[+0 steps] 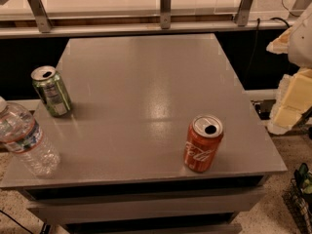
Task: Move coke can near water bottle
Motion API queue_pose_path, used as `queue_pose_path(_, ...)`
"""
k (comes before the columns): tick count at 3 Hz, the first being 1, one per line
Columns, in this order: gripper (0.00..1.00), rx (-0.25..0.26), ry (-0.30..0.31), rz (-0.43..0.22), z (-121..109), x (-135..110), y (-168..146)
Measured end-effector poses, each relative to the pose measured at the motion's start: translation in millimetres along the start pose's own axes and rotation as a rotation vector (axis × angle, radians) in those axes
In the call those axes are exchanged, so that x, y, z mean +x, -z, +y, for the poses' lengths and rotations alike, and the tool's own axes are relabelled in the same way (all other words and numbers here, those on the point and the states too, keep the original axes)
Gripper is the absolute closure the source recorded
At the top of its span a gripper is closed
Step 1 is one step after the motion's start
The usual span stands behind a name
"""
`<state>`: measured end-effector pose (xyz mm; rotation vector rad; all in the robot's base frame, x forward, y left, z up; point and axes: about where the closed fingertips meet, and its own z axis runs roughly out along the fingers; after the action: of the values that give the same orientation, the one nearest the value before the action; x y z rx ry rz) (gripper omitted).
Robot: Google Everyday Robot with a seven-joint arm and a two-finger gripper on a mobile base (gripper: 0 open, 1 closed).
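Observation:
The coke can [203, 143] is red-orange with white script and an open silver top. It stands upright near the front right of the grey table [146, 82]. The water bottle [25, 138] is clear ribbed plastic with a label band and stands at the front left corner, partly cut off by the frame's left edge. The two are far apart across the table's front. My gripper [290, 99], cream-coloured, hangs at the frame's right edge, beyond the table's right side and to the right of and behind the coke can. It holds nothing that I can see.
A green can [51, 91] with a white label stands at the left side of the table, behind the water bottle. A counter with metal brackets [165, 6] runs along the back. A wire basket [301, 196] sits on the floor at the lower right.

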<state>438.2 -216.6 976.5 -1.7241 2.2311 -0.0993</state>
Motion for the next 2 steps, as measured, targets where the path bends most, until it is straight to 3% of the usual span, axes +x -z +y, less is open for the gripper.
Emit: queue_pose_path(2, 0.0, -0.009, 0.004, -0.027, 2.7, -2.4, -1.4)
